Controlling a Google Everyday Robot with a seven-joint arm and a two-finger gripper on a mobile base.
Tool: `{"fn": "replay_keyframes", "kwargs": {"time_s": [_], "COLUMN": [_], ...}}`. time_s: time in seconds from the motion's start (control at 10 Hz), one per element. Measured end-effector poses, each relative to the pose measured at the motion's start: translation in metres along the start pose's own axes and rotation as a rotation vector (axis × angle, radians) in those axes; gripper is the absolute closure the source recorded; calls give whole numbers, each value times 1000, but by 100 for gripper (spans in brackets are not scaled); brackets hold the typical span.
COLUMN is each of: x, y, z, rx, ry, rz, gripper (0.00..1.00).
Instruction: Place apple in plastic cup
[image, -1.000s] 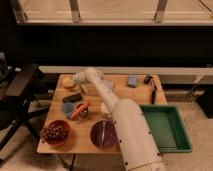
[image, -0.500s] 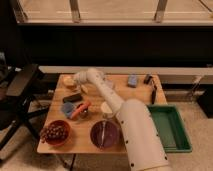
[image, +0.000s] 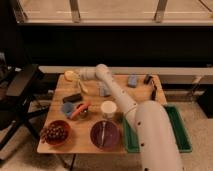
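Observation:
The apple (image: 68, 75) is a small round yellowish fruit above the far left corner of the wooden table (image: 135, 102). My gripper (image: 78, 75) is at the end of the long white arm that reaches across the table, right beside the apple on its right, at about its height. It holds the apple. The plastic cup (image: 108, 108) is a pale upright cup near the table's middle, in front of the arm and well apart from the apple.
An orange carrot (image: 80, 109) lies by a blue bowl (image: 67, 108). A red bowl of dark grapes (image: 54, 132) and a purple bowl (image: 105, 135) stand at the front. A green tray (image: 176, 131) sits at the right, and a blue sponge (image: 132, 80) at the back.
The gripper has risen with the apple above the far left corner. The other objects on the table have not moved.

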Motion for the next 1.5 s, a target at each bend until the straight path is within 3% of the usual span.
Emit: {"fn": "replay_keyframes", "kwargs": {"time_s": [0.3,0.5,0.7,1.3,1.5], "x": [25,29,28,29,29], "y": [-40,-64,-87,-87,-93], "z": [-25,-39,-50,-50,-50], "rx": [81,102,148,151,176], "ry": [-11,-43,-60,-60,-71], "rz": [-35,-50,-39,-37,-43], "gripper": [100,100,100,100,100]}}
